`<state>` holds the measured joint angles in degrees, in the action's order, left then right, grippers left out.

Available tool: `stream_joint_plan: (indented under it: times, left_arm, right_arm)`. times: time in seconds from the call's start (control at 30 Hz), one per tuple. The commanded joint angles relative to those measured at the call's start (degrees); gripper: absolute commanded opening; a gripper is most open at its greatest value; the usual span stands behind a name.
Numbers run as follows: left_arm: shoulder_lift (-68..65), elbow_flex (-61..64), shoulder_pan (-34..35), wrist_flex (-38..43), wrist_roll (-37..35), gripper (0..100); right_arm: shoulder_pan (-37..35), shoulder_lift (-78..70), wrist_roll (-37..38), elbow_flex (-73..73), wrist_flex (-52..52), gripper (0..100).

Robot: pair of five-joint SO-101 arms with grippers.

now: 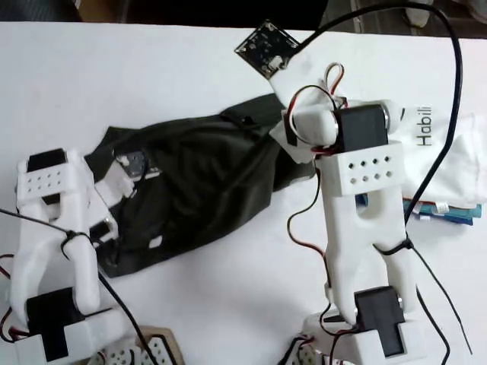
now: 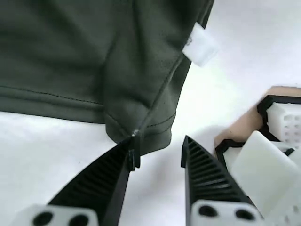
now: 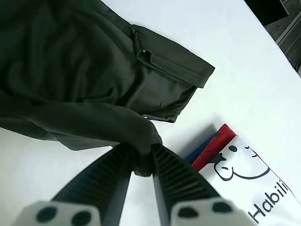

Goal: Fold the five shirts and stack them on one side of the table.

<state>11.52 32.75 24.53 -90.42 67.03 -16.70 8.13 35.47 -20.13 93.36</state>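
Your dark olive shirt lies crumpled across the middle of the white table, running from about 8 o'clock up to 1 o'clock in the high view. It is a thin, limp knit that creases softly, with stitched hems, a short sleeve lying flat and a small white care label sticking out of the side seam.

Your right gripper is clamped on a bunched roll of that cloth at the shirt's 2 o'clock end. The ribbed black fingers squeeze a thick fold, which looks like a grip for lifting or dragging that end over.

Your left gripper stands apart at the 8 o'clock end. The hem corner sits against one fingertip and nothing lies between the jaws. I judge it is lined up to take that corner so the two arms can spread the shirt flat.

At 3 o'clock, a folded white printed shirt rests near the table edge, with blue and red edges showing beneath it. They are probably the stack, so this one likely goes there once folded.
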Motion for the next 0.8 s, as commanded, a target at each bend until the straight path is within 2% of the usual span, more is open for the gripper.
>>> stream_joint_plan:
  times: [0.0, 0.17, 0.43, 0.77]
  left_arm:
    - [1.93, 4.00, 0.35, 4.92, 0.79, 17]
    - [1.93, 8.40, 0.44, 12.48, 0.35, 17]
    - [2.46, 5.32, 0.79, 11.08, 0.26, 17]
    - [1.85, 4.79, 2.55, 13.27, 0.62, 17]
  right_arm:
    - [0.48, 0.75, 0.18, -0.26, -0.84, 2.1]
    - [0.48, 0.75, 0.18, -0.26, -0.75, 2.1]
    - [0.48, 0.75, 0.18, -0.26, -0.75, 2.1]
    - [0.48, 0.75, 0.18, -0.26, -0.75, 2.1]
